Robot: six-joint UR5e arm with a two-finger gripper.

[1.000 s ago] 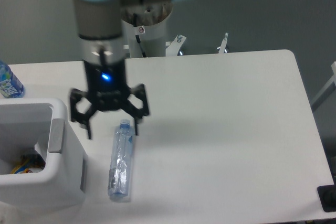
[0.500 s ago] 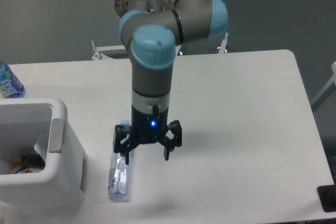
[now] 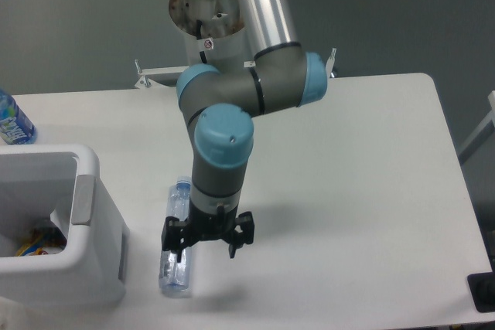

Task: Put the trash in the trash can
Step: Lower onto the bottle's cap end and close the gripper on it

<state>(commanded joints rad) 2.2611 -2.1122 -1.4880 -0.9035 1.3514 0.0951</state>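
We see our hand (image 3: 206,239) low over the counter (image 3: 348,191) with its two fingers spread wide, gripping nothing; its left finger (image 3: 172,237) overlaps the clear bottle (image 3: 177,241), though we cannot tell whether it touches. The bottle lies flat, blue cap pointing away from us, just beside the white trash can (image 3: 62,226) at the counter's left edge. A labelled bottle (image 3: 11,120) stands behind the can.
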